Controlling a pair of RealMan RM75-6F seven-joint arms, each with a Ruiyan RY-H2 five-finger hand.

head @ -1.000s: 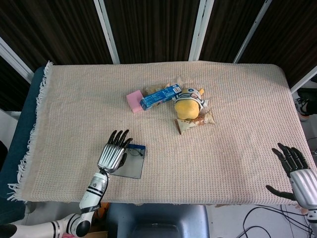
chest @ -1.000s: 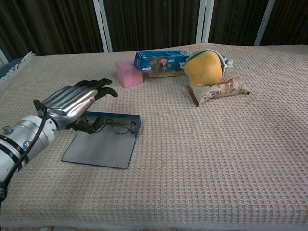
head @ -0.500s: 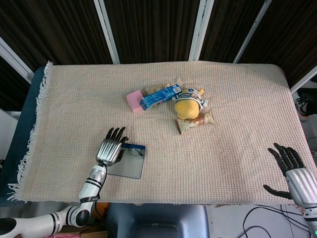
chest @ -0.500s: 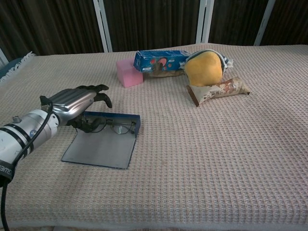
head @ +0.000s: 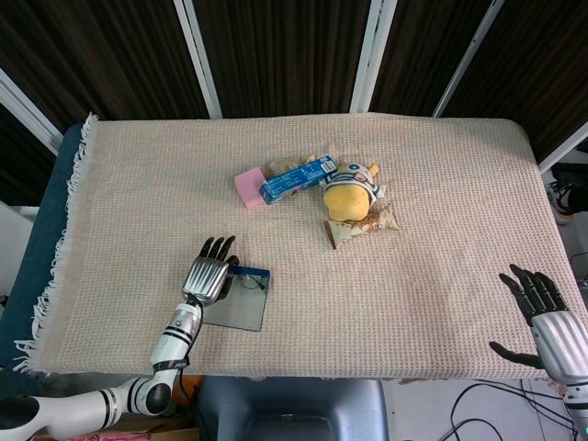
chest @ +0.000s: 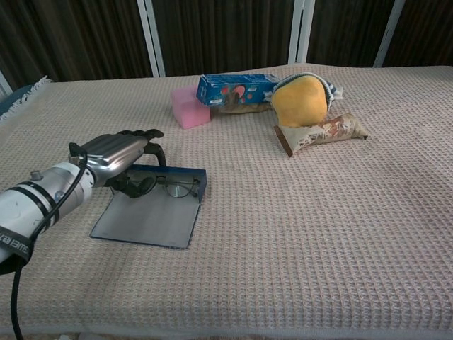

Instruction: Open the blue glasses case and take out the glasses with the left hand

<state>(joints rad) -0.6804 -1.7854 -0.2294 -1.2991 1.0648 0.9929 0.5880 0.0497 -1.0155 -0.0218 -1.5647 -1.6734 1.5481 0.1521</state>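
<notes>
While the blue glasses case point(chest: 148, 210) lay open and flat on the woven cloth point(chest: 318, 234) near the front left edge of the table, its grey lid spread toward me and its shallow blue tray at the far end, the glasses point(chest: 173, 188) sat inside that tray, lenses side by side along its length. My left hand point(chest: 117, 157) hung over the left end of the tray, palm down, its dark thumb reaching the left part of the frame and its index finger curled down behind the tray's far wall; whether they actually pinched the glasses or only touched them I could not tell from either view. From the head view the same hand point(head: 209, 274) covered the case's point(head: 237, 301) left far corner, with the glasses point(head: 252, 285) showing just to its right. My right hand point(head: 547, 315) hovered at the front right corner of the table, well apart from everything, fingers spread and holding nothing. Further back, near the middle of the cloth, stood a pink block point(chest: 187, 109), a blue box point(chest: 237, 87), a yellow plush toy point(chest: 300, 100) and a patterned cone-shaped wrapper point(chest: 322, 132), all clustered together and far from the case.
</notes>
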